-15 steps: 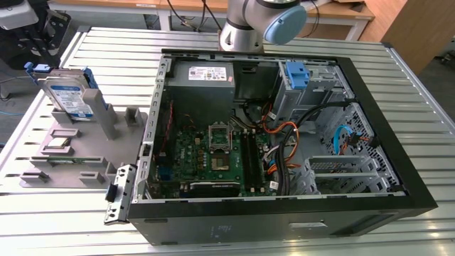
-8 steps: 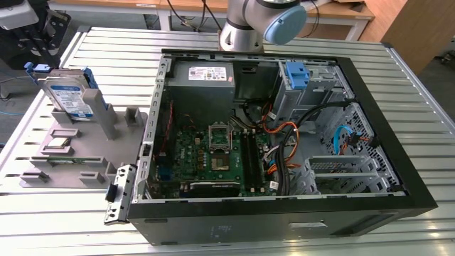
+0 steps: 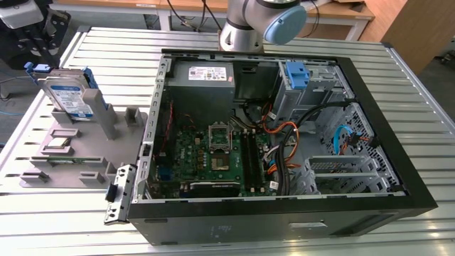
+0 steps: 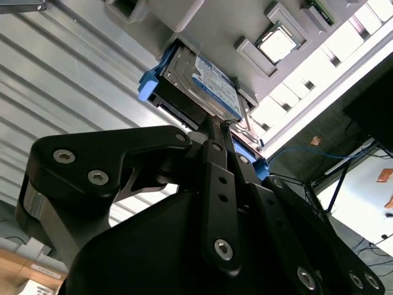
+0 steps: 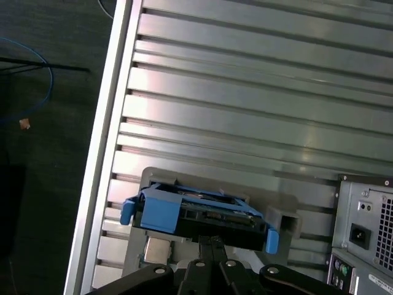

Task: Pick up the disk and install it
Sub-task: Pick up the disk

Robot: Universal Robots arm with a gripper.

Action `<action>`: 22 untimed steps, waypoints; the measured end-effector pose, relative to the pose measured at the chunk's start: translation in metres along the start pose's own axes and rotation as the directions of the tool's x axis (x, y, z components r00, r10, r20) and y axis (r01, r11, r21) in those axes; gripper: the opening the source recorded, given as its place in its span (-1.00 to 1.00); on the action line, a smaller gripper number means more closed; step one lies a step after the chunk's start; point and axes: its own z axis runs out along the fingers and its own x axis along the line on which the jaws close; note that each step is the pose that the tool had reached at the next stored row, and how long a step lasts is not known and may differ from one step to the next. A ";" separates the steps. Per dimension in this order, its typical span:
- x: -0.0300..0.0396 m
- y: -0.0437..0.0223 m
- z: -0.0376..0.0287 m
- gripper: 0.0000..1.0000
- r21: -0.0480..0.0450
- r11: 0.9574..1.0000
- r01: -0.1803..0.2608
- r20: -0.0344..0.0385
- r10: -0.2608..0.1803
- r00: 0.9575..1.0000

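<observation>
On the exterior view's left we see the disk (image 3: 67, 96) standing on edge in a slot of the grey holder (image 3: 92, 154), label facing out, blue frame along its edges. The holder lies flat on the slatted table (image 3: 106, 42), and a chip (image 3: 58, 142) sits in a pocket nearer us. Just beside the holder, toward the exterior view's right, is the open case (image 3: 284, 213) lying on its side. Inside we see the supply (image 3: 210, 74) at the back, the board (image 3: 213, 154) on the floor of the case, and a bare blue bracket (image 3: 297, 74) in the bay further right. The arm (image 3: 242, 26) has its base behind the case.

In the second wrist view the gripper (image 4: 215, 126) points at the disk (image 4: 202, 80), near it; we can't tell if it touches. The fingers (image 4: 209, 160) are pressed together with nothing between them. The holder (image 4: 215, 18) and chip (image 4: 276, 43) lie beyond.

In the first wrist view the gripper (image 5: 210, 241) is clenched the same way, tips in line with the disk (image 5: 190, 212), which sits in the holder (image 5: 282, 221). The case (image 5: 362, 227) is off to the side.
</observation>
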 end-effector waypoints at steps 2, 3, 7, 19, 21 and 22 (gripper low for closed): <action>0.0000 0.0000 -0.0001 -0.80 0.000 1.000 0.002 0.000 -0.002 1.000; 0.0000 0.0000 0.0000 -0.80 0.000 1.000 0.002 0.000 -0.002 1.000; 0.0000 0.0000 0.0000 -0.80 0.000 1.000 0.006 0.000 -0.006 1.000; 0.0000 0.0000 0.0000 -0.80 -0.003 0.995 0.102 -0.005 -0.102 0.995; 0.0000 -0.0001 0.0000 -0.80 -0.003 0.995 0.102 -0.005 -0.102 0.995; 0.0000 0.0000 0.0000 -0.80 -0.003 0.995 0.103 -0.005 -0.103 0.995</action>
